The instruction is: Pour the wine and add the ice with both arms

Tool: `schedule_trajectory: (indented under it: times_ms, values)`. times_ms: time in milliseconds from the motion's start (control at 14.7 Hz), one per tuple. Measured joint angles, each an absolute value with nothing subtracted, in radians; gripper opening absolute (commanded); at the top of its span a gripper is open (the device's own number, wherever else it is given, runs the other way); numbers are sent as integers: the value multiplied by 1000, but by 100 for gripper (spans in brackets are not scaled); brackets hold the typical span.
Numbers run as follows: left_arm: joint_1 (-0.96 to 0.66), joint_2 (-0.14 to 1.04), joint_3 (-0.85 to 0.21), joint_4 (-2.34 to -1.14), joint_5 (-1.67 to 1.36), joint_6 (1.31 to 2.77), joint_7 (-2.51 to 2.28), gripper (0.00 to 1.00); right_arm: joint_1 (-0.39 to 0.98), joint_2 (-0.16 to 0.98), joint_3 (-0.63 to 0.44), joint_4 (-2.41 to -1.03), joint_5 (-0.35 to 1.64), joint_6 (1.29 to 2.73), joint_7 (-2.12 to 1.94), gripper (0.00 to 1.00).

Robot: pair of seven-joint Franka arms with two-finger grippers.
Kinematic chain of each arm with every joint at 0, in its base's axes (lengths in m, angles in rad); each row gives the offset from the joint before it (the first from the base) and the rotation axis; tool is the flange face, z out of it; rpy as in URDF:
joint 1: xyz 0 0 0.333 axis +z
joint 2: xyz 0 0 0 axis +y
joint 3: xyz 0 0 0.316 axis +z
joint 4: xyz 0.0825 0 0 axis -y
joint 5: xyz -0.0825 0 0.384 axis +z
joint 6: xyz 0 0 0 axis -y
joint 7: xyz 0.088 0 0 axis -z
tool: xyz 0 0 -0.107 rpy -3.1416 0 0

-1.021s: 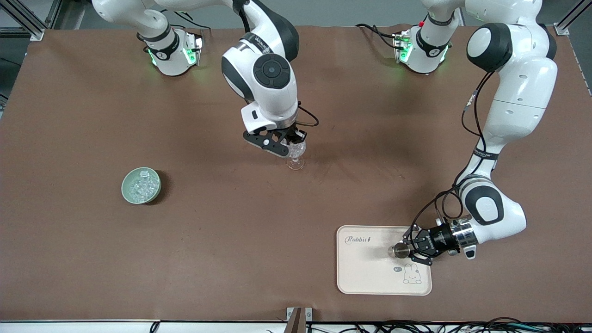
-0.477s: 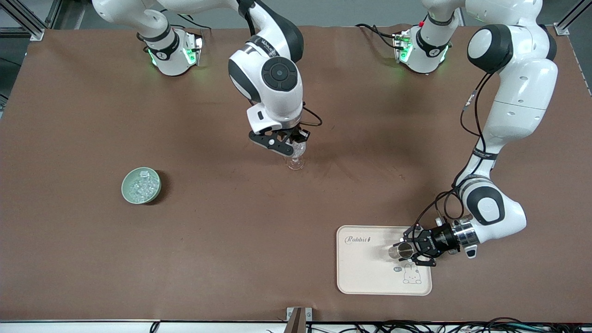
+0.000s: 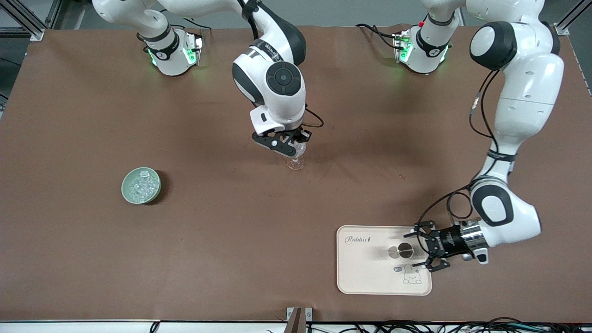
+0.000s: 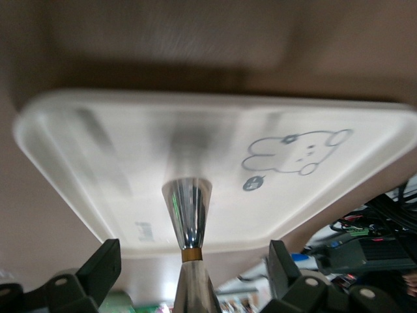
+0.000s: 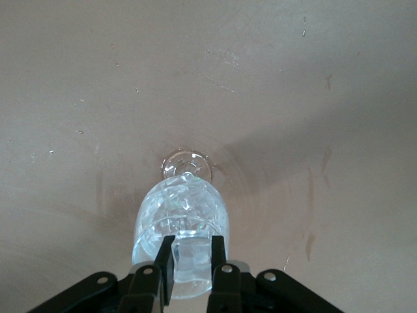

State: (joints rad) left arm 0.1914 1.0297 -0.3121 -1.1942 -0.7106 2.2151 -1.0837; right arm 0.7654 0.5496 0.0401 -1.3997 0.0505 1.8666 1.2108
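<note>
A clear stemmed glass (image 3: 296, 159) stands mid-table. My right gripper (image 3: 289, 145) hangs just over its rim, shut on one clear ice cube (image 5: 193, 255); the right wrist view shows the glass bowl (image 5: 182, 212) right beneath the right gripper (image 5: 192, 251). More ice (image 3: 140, 186) is heaped in a green bowl (image 3: 126, 184) toward the right arm's end. A metal jigger (image 3: 401, 251) stands upright on the cream tray (image 3: 365, 277). My left gripper (image 3: 418, 246) is open, beside the jigger and not touching it. In the left wrist view the jigger (image 4: 187, 208) stands apart between the spread fingers (image 4: 104, 257).
The tray (image 4: 78, 143) lies near the front edge, toward the left arm's end, with a rabbit print (image 3: 411, 274). Both arm bases stand along the edge of the table farthest from the front camera. A small bracket (image 3: 298, 317) sits at the front edge.
My left gripper let go of the jigger and drew back toward the left arm's end; the jigger now stands free on the tray. My right gripper shifted slightly over the glass.
</note>
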Motion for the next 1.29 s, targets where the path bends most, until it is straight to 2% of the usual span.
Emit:
schedule_trajectory:
  times_ms: [204, 272, 340, 409, 613, 681, 885, 1021, 1157, 1294]
  values:
    - [210, 954, -320, -1186, -402, 2063, -1044, 100, 766, 553, 40, -1399, 51, 1867, 1211, 15]
    - [207, 926, -329, -1184, -295, 2033, -1002, 100, 766, 555, 40, -1399, 51, 1867, 1211, 22]
    - [203, 894, -342, -1183, -206, 2003, -952, 100, 766, 556, 40, -1399, 51, 1867, 1211, 35]
    - [202, 863, -359, -1183, -149, 1968, -896, 100, 766, 556, 40, -1398, 51, 1867, 1211, 39]
    - [202, 780, -385, -1185, -92, 1887, -755, 100, 766, 557, 40, -1398, 51, 1867, 1211, 55]
    - [200, 755, -389, -1186, -76, 1863, -712, 100, 766, 557, 40, -1398, 51, 1867, 1211, 56]
    - [174, 665, -415, -1187, 3, 1788, -649, 100, 766, 558, 40, -1397, 52, 1867, 1211, 67]
    - [155, 585, -439, -1187, 49, 1723, -604, 100, 765, 558, 35, -1387, 52, 1863, 1211, 80]
    - [150, 499, -458, -1188, 104, 1660, -508, 100, 757, 555, 30, -1345, 52, 1816, 1211, 100]
    - [155, 413, -458, -1190, 139, 1616, -398, 100, 730, 532, 24, -1279, 51, 1735, 1211, 100]
